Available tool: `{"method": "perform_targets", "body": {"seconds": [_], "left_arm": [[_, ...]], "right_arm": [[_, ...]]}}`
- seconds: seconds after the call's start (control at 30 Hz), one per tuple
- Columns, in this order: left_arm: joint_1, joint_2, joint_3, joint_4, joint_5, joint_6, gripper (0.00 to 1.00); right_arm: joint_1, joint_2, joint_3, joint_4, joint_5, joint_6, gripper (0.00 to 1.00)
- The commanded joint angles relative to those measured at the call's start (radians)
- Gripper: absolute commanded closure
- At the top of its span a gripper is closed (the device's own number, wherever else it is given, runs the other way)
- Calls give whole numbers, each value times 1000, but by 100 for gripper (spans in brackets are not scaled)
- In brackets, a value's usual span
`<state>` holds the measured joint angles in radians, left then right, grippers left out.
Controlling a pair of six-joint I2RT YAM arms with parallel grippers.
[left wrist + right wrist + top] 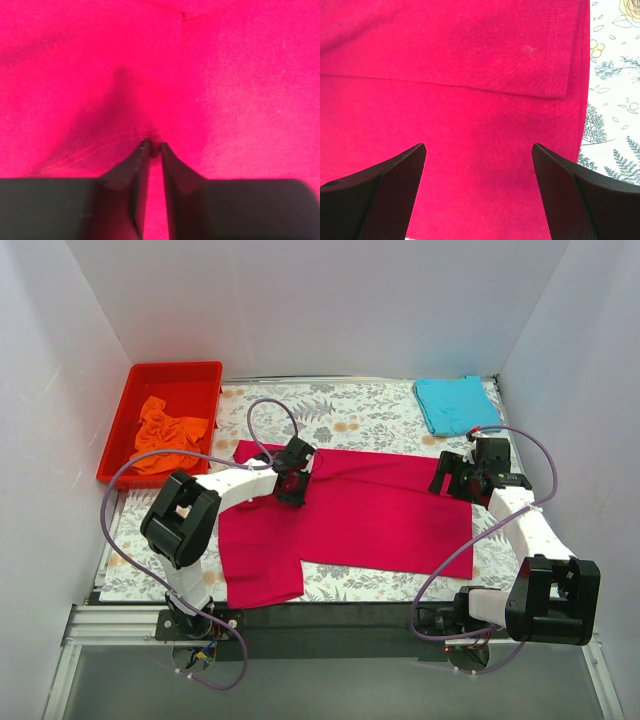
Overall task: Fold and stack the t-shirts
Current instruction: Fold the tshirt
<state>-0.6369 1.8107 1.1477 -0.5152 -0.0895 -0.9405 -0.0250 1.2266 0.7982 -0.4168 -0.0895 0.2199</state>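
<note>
The crimson-pink t-shirt (370, 515) lies spread on the floral table, its upper part folded over. My left gripper (291, 487) is at the shirt's upper left; in the left wrist view its tips (154, 147) are shut on a stitched fold of the crimson-pink cloth (225, 75). My right gripper (450, 480) hovers open over the shirt's right edge; the right wrist view shows its wide-apart fingers (395, 175) above the crimson-pink cloth (470, 100) and its folded hem. The turquoise shirt (456, 403) lies folded at the back right. The orange shirt (168, 433) is crumpled in the bin.
A red plastic bin (178, 375) stands at the back left. White walls close in the left, back and right sides. A dark rail (330, 618) runs along the near table edge between the arm bases.
</note>
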Motion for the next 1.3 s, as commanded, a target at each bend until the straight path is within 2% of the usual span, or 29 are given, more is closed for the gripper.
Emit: {"method": "perform_targets", "body": {"seconds": [0.0,0.1,0.37,0.6,0.7,0.77,0.8,0.83,0.93,1.1,1.27], "left_arm": [[-6,-8,29,11,4,12,87],[-7,-16,43,0,10,12,99],[-7,-33,89,-123,88,-15,100],[-7,-42,78,-180,171,-60,85],[-6,-63,101,-189,180,-79,70],[-1,-82,127,-189,172,-98,55],[15,-100,138,-187,168,-106,53],[29,-106,147,-187,162,-118,44],[123,-131,167,-180,134,-168,41],[294,-152,91,-111,102,-233,41],[350,-104,64,-28,56,-245,45]], "right_arm": [[0,-6,19,-4,-7,-14,22],[0,-10,18,-5,-4,-13,22],[0,-13,30,-8,19,-16,22],[-1,17,58,-14,85,10,21],[-10,57,81,-13,158,48,21],[-26,92,102,-11,177,73,22],[-42,106,108,-8,180,91,23],[-50,132,117,-1,174,96,25],[-69,187,145,6,168,124,30],[-105,237,130,35,163,150,37],[-130,255,78,101,129,185,44]]}}
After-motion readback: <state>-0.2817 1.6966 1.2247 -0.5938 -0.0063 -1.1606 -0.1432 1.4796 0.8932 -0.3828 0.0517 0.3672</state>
